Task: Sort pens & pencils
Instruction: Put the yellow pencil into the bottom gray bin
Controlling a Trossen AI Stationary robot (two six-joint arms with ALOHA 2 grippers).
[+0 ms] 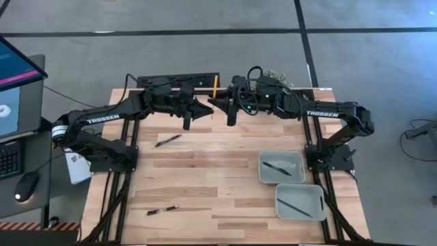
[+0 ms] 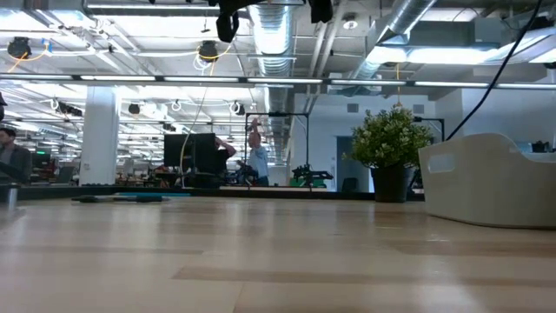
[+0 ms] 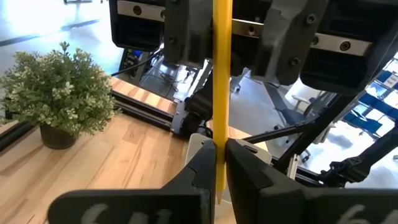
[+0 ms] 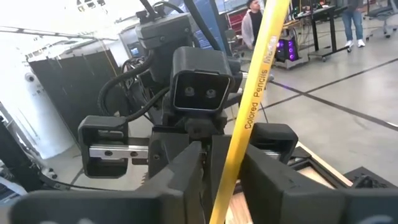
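A yellow pencil [image 3: 222, 93] stands upright high above the table's far middle, between my two grippers, which meet there tip to tip. My left gripper [image 3: 217, 168] is shut on it. My right gripper [image 4: 227, 171] faces it from the table's right, open, with a finger close on either side of the pencil's shaft [image 4: 249, 112]; I cannot tell whether they touch. Two black pens lie on the table, one [image 1: 167, 140] left of centre and one [image 1: 162, 210] near the front. No blue pencil shows. My left gripper pinches the yellow pencil between its two fingers close to the pencil's lower end [image 3: 219, 186]. The fingers come level from the table's left and lie across the pencil. It stands upright, lifted clear of the table, most of its length above the fingers.
Two grey trays stand at the right front, one [image 1: 298, 158] holding a black pen [image 1: 276, 167], the other [image 1: 315, 193] holding a dark pencil [image 1: 295, 206]. A potted plant [image 1: 276, 76] sits at the far edge behind my right arm. Bare wood lies in the middle.
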